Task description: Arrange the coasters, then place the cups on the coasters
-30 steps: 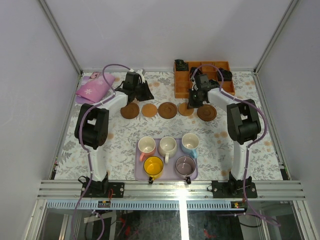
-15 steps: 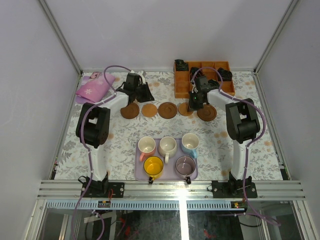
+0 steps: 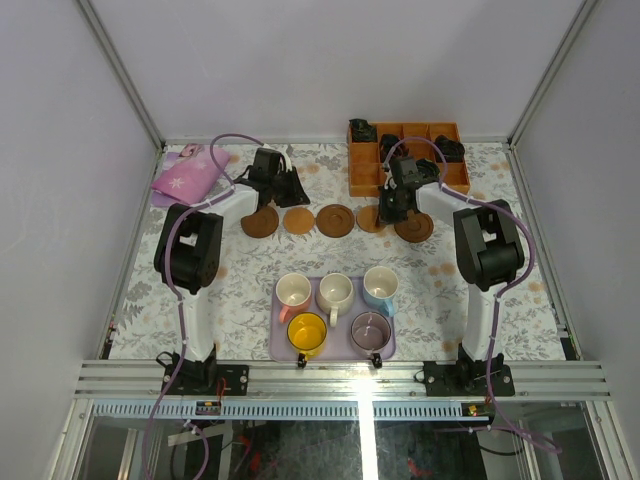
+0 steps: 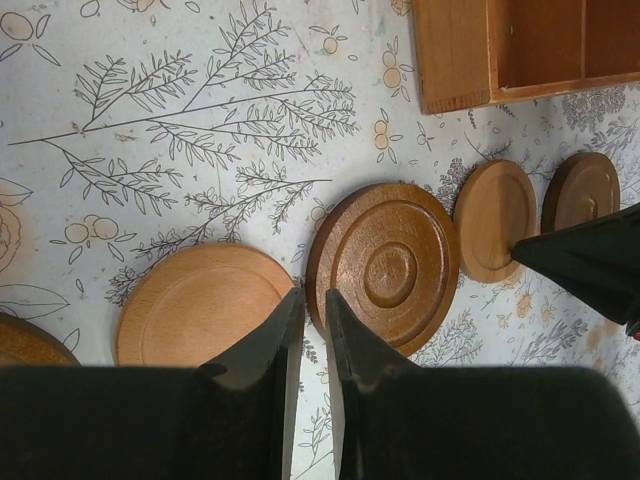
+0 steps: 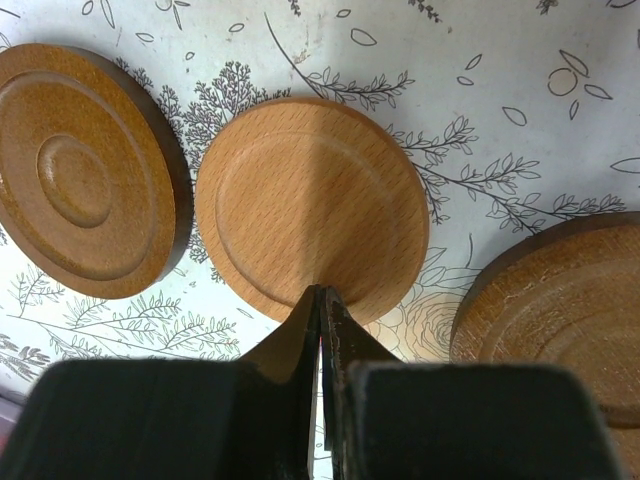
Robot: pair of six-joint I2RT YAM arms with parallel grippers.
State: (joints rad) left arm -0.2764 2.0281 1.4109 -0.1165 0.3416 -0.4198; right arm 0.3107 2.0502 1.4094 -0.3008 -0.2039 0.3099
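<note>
Five coasters lie in a row across the cloth: dark (image 3: 260, 222), tan (image 3: 298, 219), dark (image 3: 335, 220), tan (image 3: 369, 220), dark (image 3: 413, 227). My left gripper (image 3: 287, 188) hovers behind the row. Its tips (image 4: 313, 295) stand a narrow slit apart with nothing in it, between a tan coaster (image 4: 200, 305) and a ringed dark coaster (image 4: 385, 265). My right gripper (image 3: 388, 205) is shut and empty, with its tips (image 5: 322, 290) at the edge of the other tan coaster (image 5: 310, 200). The pink (image 3: 293, 291), cream (image 3: 335, 291), blue (image 3: 380, 285), yellow (image 3: 307, 333) and purple (image 3: 370, 330) cups stand together.
The cups stand on a lavender tray (image 3: 279, 347) near the front edge. An orange compartment box (image 3: 362, 170) sits at the back right, close behind the right gripper. A pink floral pouch (image 3: 185, 175) lies at the back left.
Both wrists have shifted only slightly above the row. The coasters and cups have not moved.
</note>
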